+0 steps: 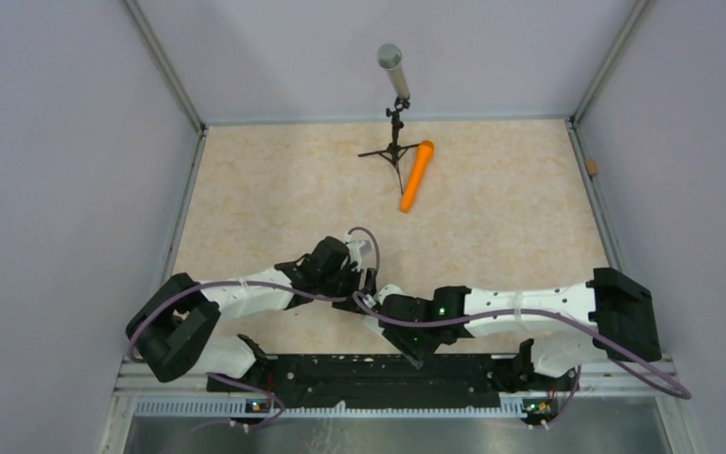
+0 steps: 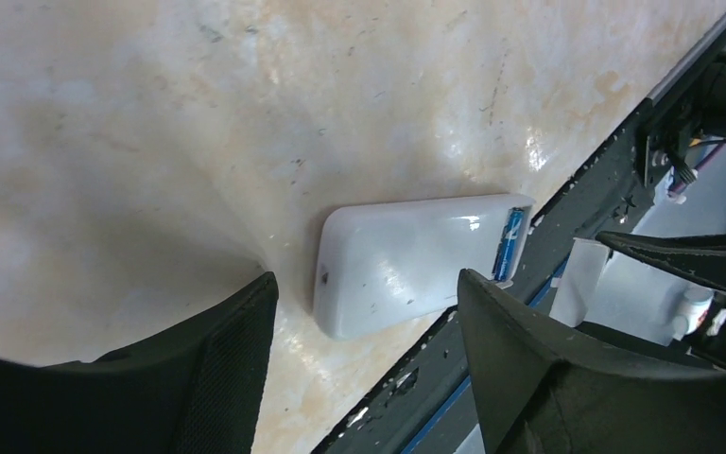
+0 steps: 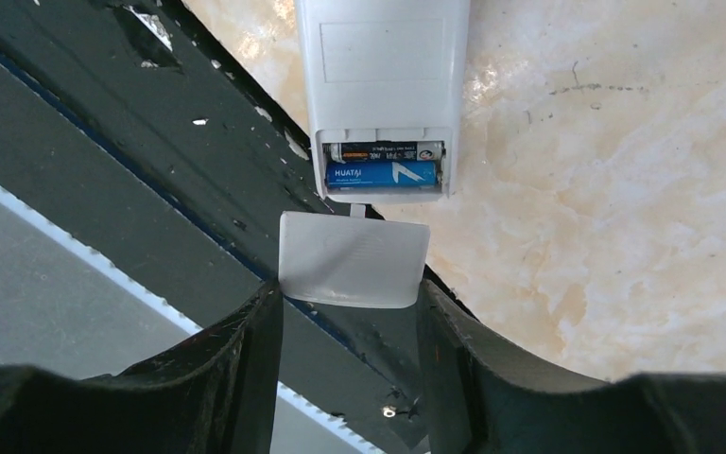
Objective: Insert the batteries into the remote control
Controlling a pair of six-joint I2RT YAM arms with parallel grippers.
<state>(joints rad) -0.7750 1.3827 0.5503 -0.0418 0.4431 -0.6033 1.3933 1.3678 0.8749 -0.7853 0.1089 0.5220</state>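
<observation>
The white remote control (image 3: 383, 66) lies back up on the table near the front edge. Its battery bay is uncovered, and the batteries (image 3: 383, 164) sit inside side by side, one dark and one blue. My right gripper (image 3: 350, 288) is shut on the loose white battery cover (image 3: 353, 260), held just short of the bay. In the left wrist view the remote control (image 2: 406, 265) lies between and beyond my left gripper's (image 2: 367, 284) open fingers, with a gap at its left side; a blue battery end (image 2: 512, 241) shows. From above, both grippers meet and hide the remote.
A black rail (image 1: 378, 371) runs along the near table edge, right beside the remote. At the back stand a grey microphone on a black tripod (image 1: 394, 104) and a long orange cylinder (image 1: 416, 176). Grey walls close in both sides.
</observation>
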